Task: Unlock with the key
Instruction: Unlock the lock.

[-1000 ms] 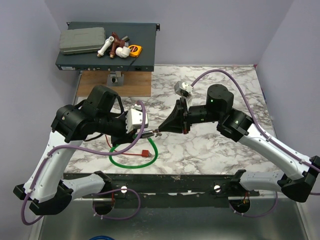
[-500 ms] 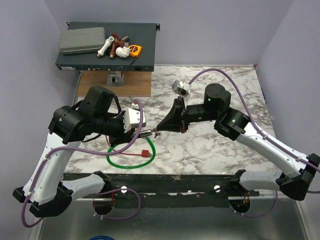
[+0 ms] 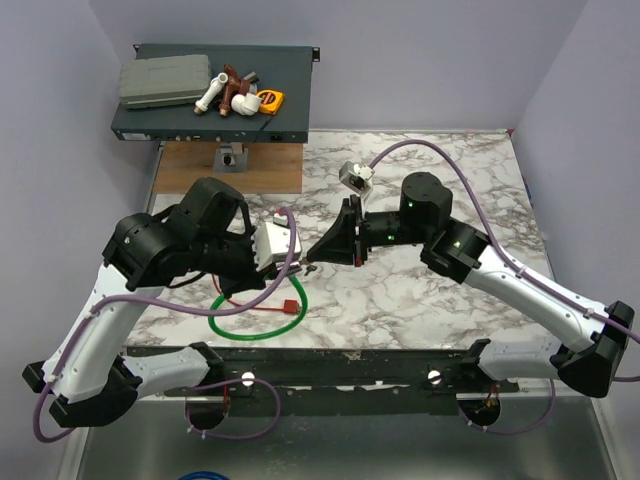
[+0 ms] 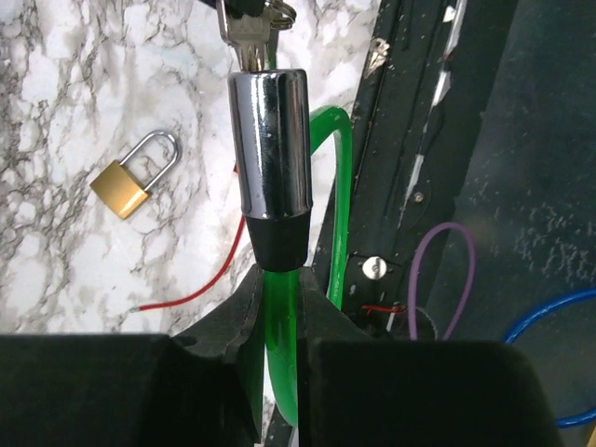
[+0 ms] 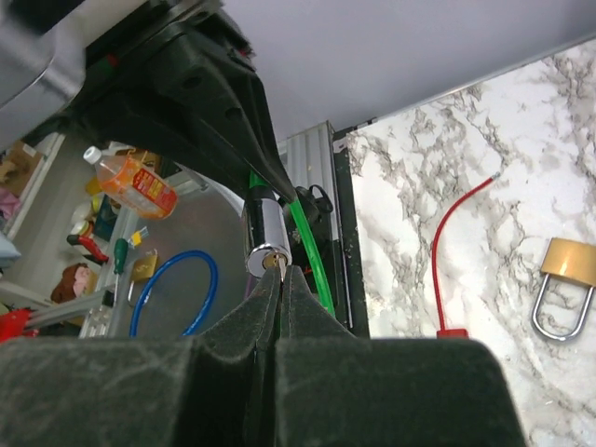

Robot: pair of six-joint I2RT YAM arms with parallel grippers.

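Note:
My left gripper [image 4: 277, 312] is shut on the green cable [image 4: 279, 326] just below the chrome lock cylinder [image 4: 270, 140], holding it above the table. The small silvery key [image 4: 250, 42] sticks into the cylinder's far end. In the right wrist view, my right gripper [image 5: 282, 277] is shut on the key [image 5: 280, 264], whose tip is in the keyhole of the cylinder [image 5: 264, 228]. In the top view the two grippers meet tip to tip, left [image 3: 288, 264] and right [image 3: 312, 262], over the table's front middle.
A brass padlock [image 4: 126, 186] with a silver shackle lies on the marble, also in the right wrist view [image 5: 566, 267]. A red cable tie [image 3: 285, 307] lies near the front edge; the green cable loop [image 3: 240, 333] hangs from my left gripper. A dark shelf [image 3: 290, 125] with parts stands at the back left.
Both grippers have stayed nearly in place, still joined at the lock cylinder. The left wrist has turned and the green loop has shifted with it.

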